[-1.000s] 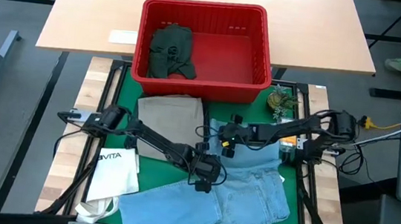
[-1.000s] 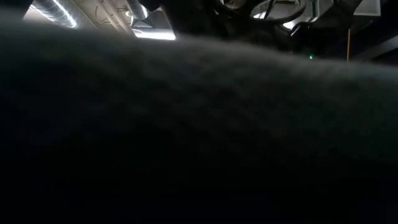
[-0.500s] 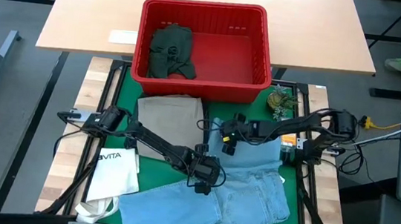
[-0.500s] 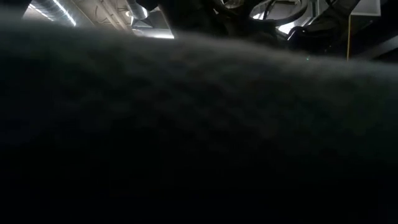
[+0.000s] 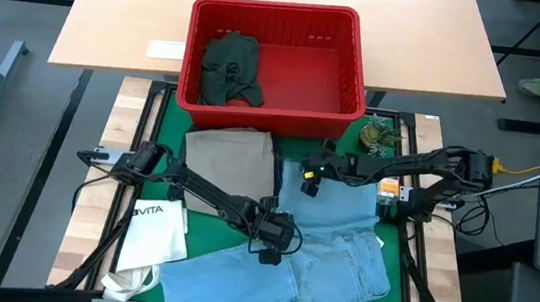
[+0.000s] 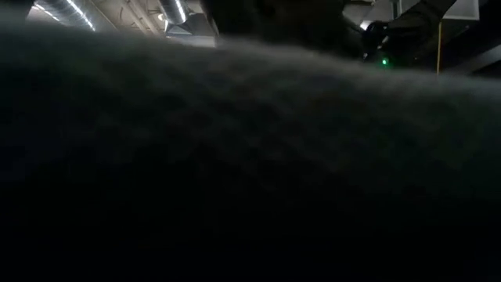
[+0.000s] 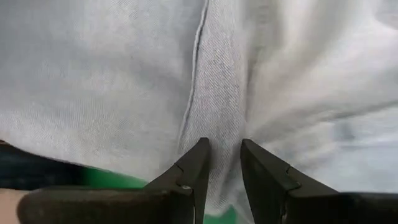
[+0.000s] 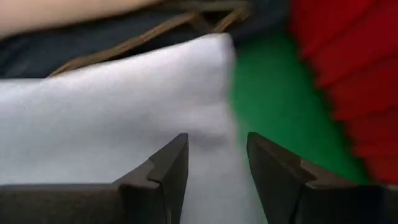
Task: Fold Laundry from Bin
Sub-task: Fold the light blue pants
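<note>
Now, soft pale denim jeans (image 5: 325,252) — left tool (image 7: 222,163) pinching a fold, slotted red bin (image 5: 358,75)

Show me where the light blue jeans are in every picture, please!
High view: the light blue jeans spread over the green mat, lower middle.
Low view: only dark, blurred cloth close to the lens; cannot tell what it is.
Left wrist view: the jeans fill the picture, a fold between the left hand's tips.
Right wrist view: pale folded cloth, likely the jeans, beside the red bin.
Shared landmark: the green mat.
</note>
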Controlling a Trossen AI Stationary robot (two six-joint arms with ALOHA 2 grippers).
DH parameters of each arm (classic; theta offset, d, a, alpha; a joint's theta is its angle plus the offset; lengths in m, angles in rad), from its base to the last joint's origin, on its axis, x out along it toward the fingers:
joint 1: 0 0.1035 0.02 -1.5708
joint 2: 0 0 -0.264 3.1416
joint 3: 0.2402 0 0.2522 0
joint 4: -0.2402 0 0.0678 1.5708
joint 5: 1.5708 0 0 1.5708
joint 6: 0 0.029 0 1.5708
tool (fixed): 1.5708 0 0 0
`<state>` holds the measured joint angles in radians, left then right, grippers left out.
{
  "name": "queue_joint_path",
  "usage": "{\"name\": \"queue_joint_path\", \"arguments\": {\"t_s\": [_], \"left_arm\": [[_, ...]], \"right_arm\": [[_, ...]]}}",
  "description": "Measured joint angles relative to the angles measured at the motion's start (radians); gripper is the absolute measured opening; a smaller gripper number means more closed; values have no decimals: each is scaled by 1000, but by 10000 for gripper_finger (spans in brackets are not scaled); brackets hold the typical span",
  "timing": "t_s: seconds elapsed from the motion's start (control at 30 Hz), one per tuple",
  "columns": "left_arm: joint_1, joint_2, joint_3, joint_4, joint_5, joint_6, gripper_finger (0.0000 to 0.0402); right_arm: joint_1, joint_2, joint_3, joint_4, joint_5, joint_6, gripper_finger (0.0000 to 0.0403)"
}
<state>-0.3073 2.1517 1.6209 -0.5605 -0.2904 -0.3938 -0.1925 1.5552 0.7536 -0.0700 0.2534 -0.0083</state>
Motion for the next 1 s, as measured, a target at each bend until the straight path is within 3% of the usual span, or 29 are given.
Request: {"name": "queue_joint_path", "arguments": {"t_s": [0.3, 0.53, 0.73, 1.0], "left_arm": [[4, -106, -1, -10, -1, 35, 86], [51, -119, 0, 2, -36, 64, 86], [131, -119, 1, 36, -39, 82, 86], [244, -98, 2, 116, 3, 142, 86]], "right_arm": [[0, -199, 2, -86, 69, -70, 166], [35, -383, 2, -318, 11, -73, 166], [210, -467, 2, -480, 21, 52, 166], [472, -423, 2, -592, 204, 221, 166]]}}
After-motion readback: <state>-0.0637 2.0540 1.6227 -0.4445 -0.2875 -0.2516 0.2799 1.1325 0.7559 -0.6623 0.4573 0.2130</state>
